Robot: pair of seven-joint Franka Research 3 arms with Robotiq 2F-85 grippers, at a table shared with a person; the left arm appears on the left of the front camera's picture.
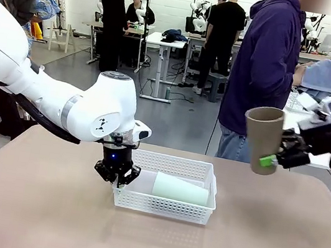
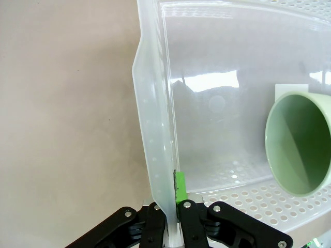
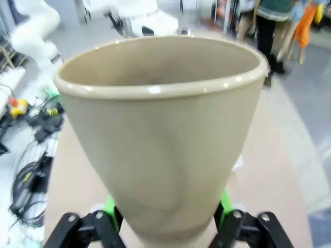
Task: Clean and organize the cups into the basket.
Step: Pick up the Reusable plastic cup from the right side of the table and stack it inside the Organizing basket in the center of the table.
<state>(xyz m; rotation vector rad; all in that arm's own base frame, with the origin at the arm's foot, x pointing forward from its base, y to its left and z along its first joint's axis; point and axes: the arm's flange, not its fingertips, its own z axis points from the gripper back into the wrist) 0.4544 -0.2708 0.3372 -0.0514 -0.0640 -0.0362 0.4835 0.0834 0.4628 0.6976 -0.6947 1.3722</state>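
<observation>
Down at the middle of the worktop point(image 1: 33, 204), the left arm sweeps in from the 9 o'clock edge and bends at the wrist, so the left pincer point(image 1: 117, 176) points straight down. It is clenched on the short wall at the 9 o'clock end of the basket point(image 1: 172, 158). In the left wrist view the left pincer point(image 2: 173, 196) pinches that thin white wall point(image 2: 155, 129), one green pad on the inner face.

Inside the basket the mint cup point(image 1: 181, 190) lies on its side towards the 3 o'clock end, with its mouth point(image 2: 300, 142) turned towards the gripped wall.

Up at about 2 o'clock from the basket, well apart from it and clear of the worktop, the right arm comes in from the 3 o'clock edge. The right pincer point(image 1: 265, 157) slants down, pointing towards 9 o'clock, and grasps the lower part of the tan cup point(image 1: 263, 136). That cup stands nearly upright, mouth up. The right wrist view shows the right pincer point(image 3: 168, 227) with a green pad on either side of the tan cup point(image 3: 165, 129).

A person in a purple hoodie point(image 1: 265, 70) stands at the 12 o'clock side.
</observation>
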